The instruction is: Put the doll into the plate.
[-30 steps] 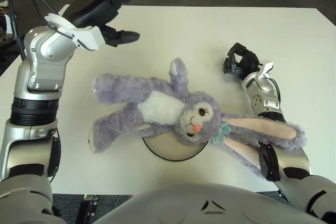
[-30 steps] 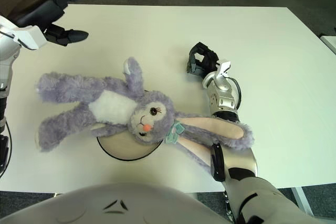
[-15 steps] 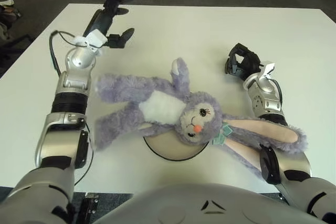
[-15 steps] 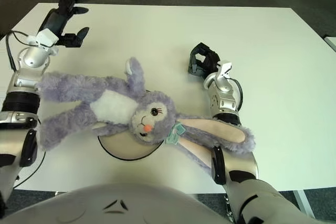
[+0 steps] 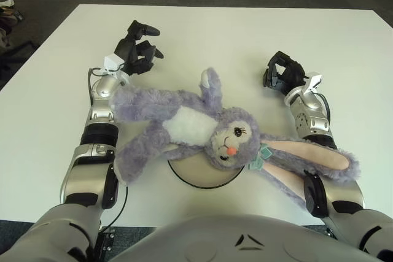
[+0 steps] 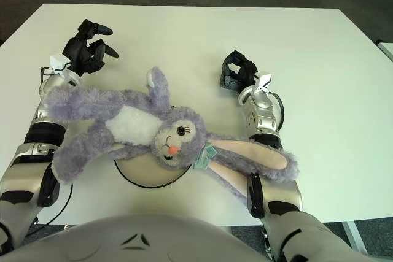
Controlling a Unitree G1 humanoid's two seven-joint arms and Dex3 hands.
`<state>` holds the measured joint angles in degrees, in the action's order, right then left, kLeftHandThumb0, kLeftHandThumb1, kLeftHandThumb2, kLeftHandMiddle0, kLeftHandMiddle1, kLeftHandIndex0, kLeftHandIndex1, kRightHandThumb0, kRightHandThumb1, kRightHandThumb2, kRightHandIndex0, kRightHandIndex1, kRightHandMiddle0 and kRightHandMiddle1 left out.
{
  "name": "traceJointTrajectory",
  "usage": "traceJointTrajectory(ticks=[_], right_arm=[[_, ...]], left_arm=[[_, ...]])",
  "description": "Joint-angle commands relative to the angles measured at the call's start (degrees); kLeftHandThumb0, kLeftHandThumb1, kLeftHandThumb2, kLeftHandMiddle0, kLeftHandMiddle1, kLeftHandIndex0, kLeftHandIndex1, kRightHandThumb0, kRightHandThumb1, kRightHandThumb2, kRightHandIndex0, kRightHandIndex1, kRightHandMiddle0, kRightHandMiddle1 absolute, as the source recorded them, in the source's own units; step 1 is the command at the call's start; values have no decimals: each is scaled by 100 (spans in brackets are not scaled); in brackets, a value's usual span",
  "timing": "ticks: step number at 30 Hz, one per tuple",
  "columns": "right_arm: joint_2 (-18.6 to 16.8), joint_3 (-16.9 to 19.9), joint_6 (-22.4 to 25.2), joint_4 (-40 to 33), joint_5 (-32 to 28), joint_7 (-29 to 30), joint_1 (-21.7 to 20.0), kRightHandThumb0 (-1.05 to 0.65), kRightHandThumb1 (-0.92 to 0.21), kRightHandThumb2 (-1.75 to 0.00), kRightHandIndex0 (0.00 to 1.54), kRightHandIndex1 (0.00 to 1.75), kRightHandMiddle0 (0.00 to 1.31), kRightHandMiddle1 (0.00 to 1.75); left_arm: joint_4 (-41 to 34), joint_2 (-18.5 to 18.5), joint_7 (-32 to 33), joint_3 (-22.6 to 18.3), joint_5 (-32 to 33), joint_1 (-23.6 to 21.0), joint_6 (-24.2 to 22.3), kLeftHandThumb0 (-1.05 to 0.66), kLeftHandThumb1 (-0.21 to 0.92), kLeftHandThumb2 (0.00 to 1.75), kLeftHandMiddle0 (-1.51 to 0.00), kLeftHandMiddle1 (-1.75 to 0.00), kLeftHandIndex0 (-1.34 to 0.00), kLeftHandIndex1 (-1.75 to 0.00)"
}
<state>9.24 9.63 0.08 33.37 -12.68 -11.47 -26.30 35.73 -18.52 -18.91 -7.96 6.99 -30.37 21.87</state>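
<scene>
Looking down, you had the doll (image 5: 202, 128), a purple plush rabbit, sprawled across the white table (image 5: 344, 47) with its head over the plate (image 5: 206, 175), which was mostly covered by it. Body and legs ran left off the plate; one long ear draped right over your right forearm. Your left hand (image 5: 136, 49) sat far left, fingers curled, holding nothing, just beyond the doll's left limb, apart from it. Your right hand (image 5: 282, 72) rested far right, fingers curled too, empty, well clear of the doll's raised arm.
</scene>
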Motion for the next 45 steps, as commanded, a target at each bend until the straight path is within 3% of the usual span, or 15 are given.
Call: traceJointTrajectory(ticks=[1,10,19,32,45], right_arm=[[-205,35,294,322,-54,18,551,-48,-33,-130,103,175,60,175],[-307,141,-175,351,-6,92,621,-49,-28,-135,106,175,64,175],[-415,240,-642,372,16,266,693,-50,-25,-139,110,175,66,175],[-535,184,-1552,421,530,1077,842,-50,-25,-140,115,175,66,175],[-541,125,-1736,328,810,1506,991,-49,-29,-134,116,175,63,175]], left_arm=[[239,104,-65,-110,186,-51,-160,-36,80,69,-84,-172,-26,-174],[478,484,143,-312,462,-15,-219,-39,67,86,-99,-175,-35,-175],[718,678,189,-466,576,16,-270,-40,62,93,-102,-175,-38,-175],[1331,818,161,-616,615,-80,-109,-42,52,106,-113,-175,-45,-175],[2228,787,157,-687,575,-297,142,-43,49,110,-115,-175,-48,-175]])
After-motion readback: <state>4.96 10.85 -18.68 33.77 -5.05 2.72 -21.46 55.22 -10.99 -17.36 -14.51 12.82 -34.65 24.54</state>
